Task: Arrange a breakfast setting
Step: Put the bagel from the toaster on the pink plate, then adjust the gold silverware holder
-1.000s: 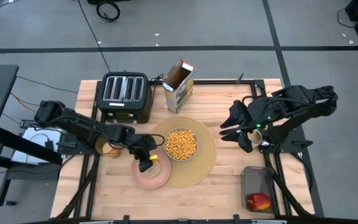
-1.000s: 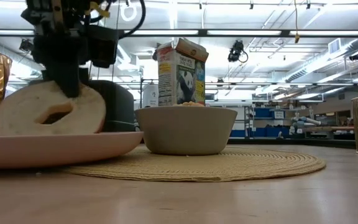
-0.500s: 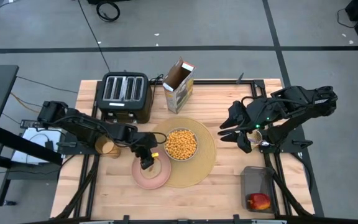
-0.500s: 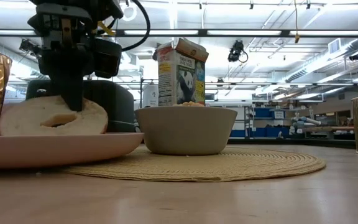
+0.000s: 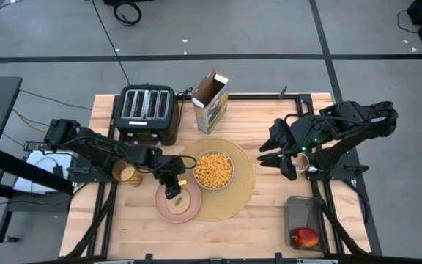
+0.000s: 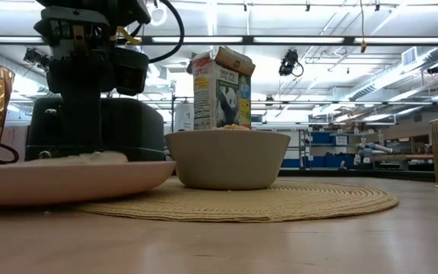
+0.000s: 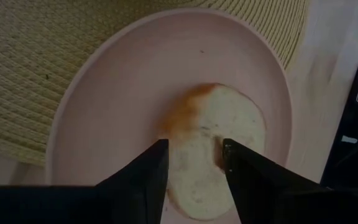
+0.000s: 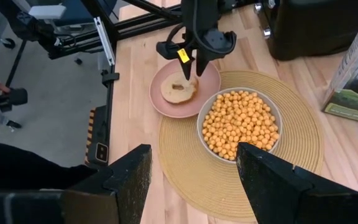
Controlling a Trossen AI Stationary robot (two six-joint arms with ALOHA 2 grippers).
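Since a second ago your round bread piece (image 8: 179, 89) has gone from standing on edge in the grip to lying flat on the pink plate (image 5: 168, 213); in the low view only its top edge shows above the plate rim. Your left gripper (image 5: 171, 190) has come down with it and sits over the plate, jaws a little apart, one finger (image 7: 146, 180) on each side of the bread's hole area; you cannot tell from the wrist view whether the pads press the bread or only rest on it. The plate lies at 7 o'clock of the pale grey bowl (image 5: 198, 180), overlapping the edge of the large round tan placemat (image 5: 242, 187). The bowl sits in the middle of the placemat, filled with round orange cereal balls (image 8: 241, 124). The amber translucent cup (image 5: 125, 174) stands at 9 o'clock of the plate, under the left arm. The toaster (image 5: 147, 114) is at 11 o'clock of the bowl, the open cereal box (image 5: 212, 101) at 12. Your right gripper (image 5: 278, 158) waits at 3 o'clock of the placemat, jaws wide apart, holding nothing. The red apple (image 5: 305, 237) lies in a dark bin (image 5: 299, 209) at 5 o'clock of the placemat.
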